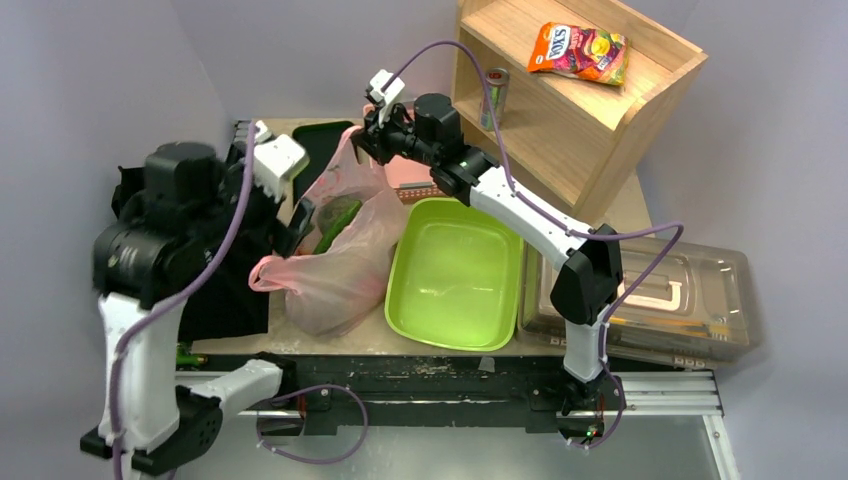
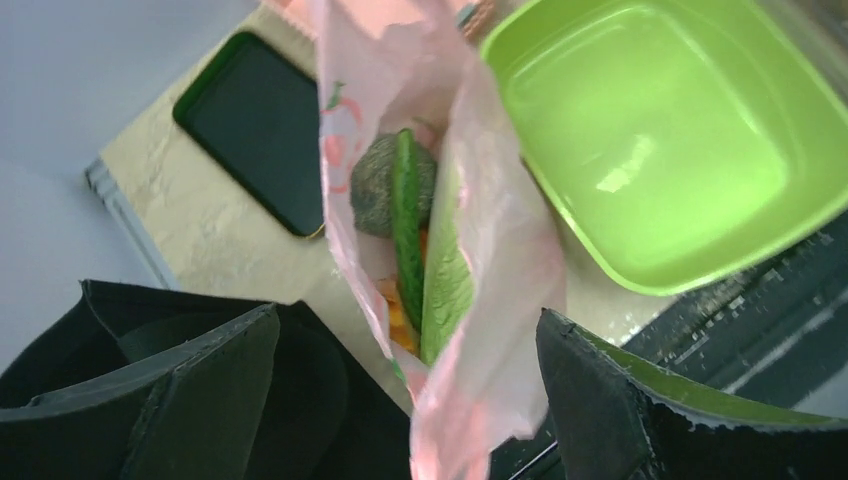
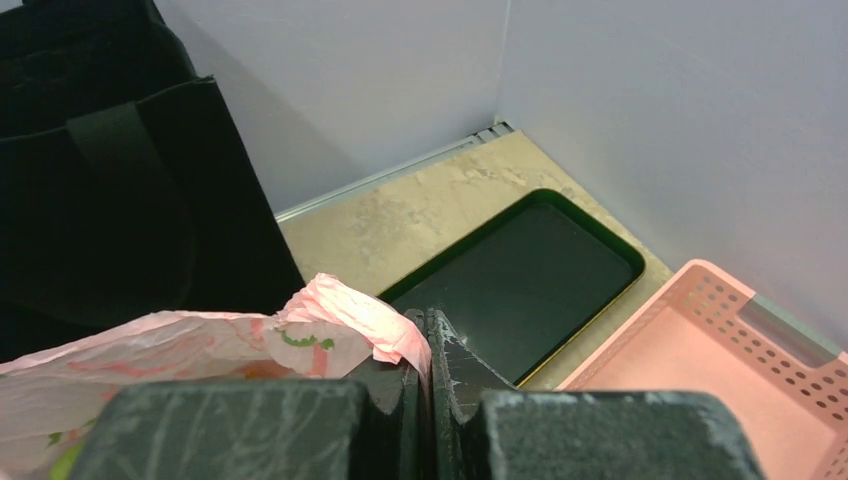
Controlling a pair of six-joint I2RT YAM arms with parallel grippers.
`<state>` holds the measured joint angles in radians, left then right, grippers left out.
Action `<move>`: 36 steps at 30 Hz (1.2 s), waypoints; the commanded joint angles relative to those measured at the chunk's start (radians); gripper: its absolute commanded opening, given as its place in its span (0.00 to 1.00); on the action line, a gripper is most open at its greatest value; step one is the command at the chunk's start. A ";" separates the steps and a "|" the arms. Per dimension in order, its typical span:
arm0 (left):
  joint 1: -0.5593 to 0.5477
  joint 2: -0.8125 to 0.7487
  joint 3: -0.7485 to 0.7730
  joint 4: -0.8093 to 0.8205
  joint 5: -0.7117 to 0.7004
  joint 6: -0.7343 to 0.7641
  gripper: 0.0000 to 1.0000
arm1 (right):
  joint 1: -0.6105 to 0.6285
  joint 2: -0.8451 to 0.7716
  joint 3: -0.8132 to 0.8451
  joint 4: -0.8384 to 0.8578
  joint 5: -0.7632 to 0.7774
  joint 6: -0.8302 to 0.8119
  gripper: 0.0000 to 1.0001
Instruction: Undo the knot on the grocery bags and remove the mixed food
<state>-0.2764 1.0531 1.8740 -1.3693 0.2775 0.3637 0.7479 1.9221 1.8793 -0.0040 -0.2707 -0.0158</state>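
Starting at the left of the overhead view, a black cloth bag (image 1: 225, 300) slumps beside the left arm. Just right of it, the left gripper (image 1: 296, 216) hangs over the pink bag (image 1: 340, 265) with its jaws spread wide and gripping nothing. In the left wrist view the two dark fingers (image 2: 200, 390) stand well apart at the bottom of the frame, with the bag's open mouth between them. Inside the bag lie a long cucumber (image 2: 407, 225), a round green fruit (image 2: 372, 185) and a pale green leaf (image 2: 447, 275). The bag stands left of the table's centre, touching the green tub (image 1: 455, 300) on its right. Above it, the right gripper (image 3: 428, 328) is clenched on the bag's upper edge, holding the plastic up near a dark tray (image 3: 520, 275) and a pink basket (image 3: 700, 350). At upper right, a wooden shelf (image 1: 600, 130) holds a can (image 1: 493, 95) and a snack packet (image 1: 578, 50). A clear box (image 1: 690, 270) sits at the far right.
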 commanded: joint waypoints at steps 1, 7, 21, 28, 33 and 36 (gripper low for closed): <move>0.022 0.140 -0.078 0.130 -0.236 -0.181 0.95 | 0.002 -0.068 0.046 0.020 -0.058 0.050 0.00; 0.089 0.199 -0.310 0.272 -0.341 -0.269 0.97 | 0.002 -0.081 0.073 0.037 -0.095 0.085 0.00; 0.433 0.083 -0.271 0.024 0.133 0.052 0.00 | -0.044 -0.032 0.058 -0.133 -0.066 0.050 0.00; 0.424 0.059 -0.405 0.125 0.195 -0.107 0.00 | -0.048 0.072 0.329 -0.508 -0.087 -0.088 0.76; 0.425 0.065 -0.434 0.161 0.157 -0.149 0.00 | -0.048 -0.162 0.072 -0.534 -0.217 -0.191 0.81; 0.426 0.063 -0.434 0.172 0.144 -0.143 0.00 | -0.041 -0.312 -0.126 -0.423 -0.332 -0.195 0.50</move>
<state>0.1455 1.1347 1.4315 -1.2591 0.4183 0.2466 0.6979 1.8389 1.9057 -0.5087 -0.4301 -0.1497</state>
